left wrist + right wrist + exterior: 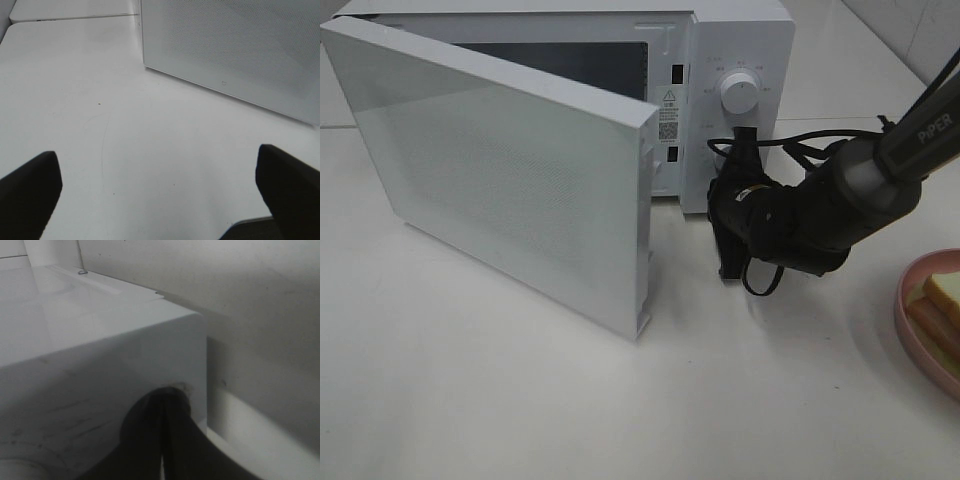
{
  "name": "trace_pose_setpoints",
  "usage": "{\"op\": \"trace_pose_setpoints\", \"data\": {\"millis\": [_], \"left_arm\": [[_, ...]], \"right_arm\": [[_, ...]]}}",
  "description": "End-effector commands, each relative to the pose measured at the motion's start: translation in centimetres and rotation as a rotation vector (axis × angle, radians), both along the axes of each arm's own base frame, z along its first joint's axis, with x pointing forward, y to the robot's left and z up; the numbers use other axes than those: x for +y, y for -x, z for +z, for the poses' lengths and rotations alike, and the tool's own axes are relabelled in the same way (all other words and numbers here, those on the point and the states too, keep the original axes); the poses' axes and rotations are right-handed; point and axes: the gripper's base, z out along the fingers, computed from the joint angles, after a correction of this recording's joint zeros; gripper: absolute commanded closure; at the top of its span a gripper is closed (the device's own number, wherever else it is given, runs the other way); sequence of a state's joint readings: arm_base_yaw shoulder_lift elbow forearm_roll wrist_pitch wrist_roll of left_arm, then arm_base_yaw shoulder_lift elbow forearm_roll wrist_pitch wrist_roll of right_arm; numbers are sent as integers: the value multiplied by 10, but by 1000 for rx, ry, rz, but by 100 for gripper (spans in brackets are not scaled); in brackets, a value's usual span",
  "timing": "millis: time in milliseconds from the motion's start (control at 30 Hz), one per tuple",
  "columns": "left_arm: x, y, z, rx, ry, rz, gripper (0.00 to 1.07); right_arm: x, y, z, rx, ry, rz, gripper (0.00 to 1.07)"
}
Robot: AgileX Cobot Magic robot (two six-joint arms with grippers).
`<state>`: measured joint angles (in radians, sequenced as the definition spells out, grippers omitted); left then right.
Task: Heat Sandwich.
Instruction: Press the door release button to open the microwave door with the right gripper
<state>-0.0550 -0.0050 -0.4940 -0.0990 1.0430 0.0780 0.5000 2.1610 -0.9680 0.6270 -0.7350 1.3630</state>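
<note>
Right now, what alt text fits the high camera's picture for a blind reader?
A white microwave sits on a table, its door swung open. The right gripper, shut, is at its control panel; a sandwich lies on a pink plate, far right.

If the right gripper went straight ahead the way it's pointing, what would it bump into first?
Most likely the microwave. The shut right gripper points straight at its white casing and looks very close to it, though the exact gap is hard to judge.

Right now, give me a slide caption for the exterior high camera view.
Microwave door open; right tool shut near the control panel; sandwich sits on the pink plate at right.
</note>
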Motion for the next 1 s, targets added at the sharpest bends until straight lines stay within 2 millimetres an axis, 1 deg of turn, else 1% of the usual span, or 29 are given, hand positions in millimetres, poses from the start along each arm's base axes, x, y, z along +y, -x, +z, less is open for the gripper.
{"op": "trace_pose_setpoints", "data": {"millis": [33, 167, 467, 533, 600, 633, 733, 767, 867, 900, 1000], "left_arm": [[0, 3, 0, -25, 6, 3, 9], [0, 3, 0, -25, 6, 3, 9], [0, 3, 0, -25, 6, 3, 9], [0, 3, 0, -25, 6, 3, 9], [0, 3, 0, -25, 6, 3, 9], [0, 3, 0, -25, 6, 3, 9], [0, 3, 0, -25, 6, 3, 9], [0, 3, 0, -25, 6, 3, 9], [0, 3, 0, -25, 6, 3, 9], [0, 3, 0, -25, 6, 3, 9], [0, 3, 0, -25, 6, 3, 9]], "right_arm": [[-7, -36, 38, -290, 12, -35, 107], [-6, -35, 37, -281, 11, -29, 107], [-3, -31, 37, -189, -5, 1, 107], [-1, -25, 34, -165, -7, 8, 107], [-2, -23, 33, -157, -6, 2, 107], [-1, -17, 31, -139, -7, 2, 107], [4, -5, 27, -102, -10, 23, 107], [4, -5, 27, -102, -10, 23, 107], [8, 6, 25, -84, -10, 27, 107], [8, 6, 25, -84, -10, 27, 107], [8, 14, 26, -72, -5, 37, 107]]}}
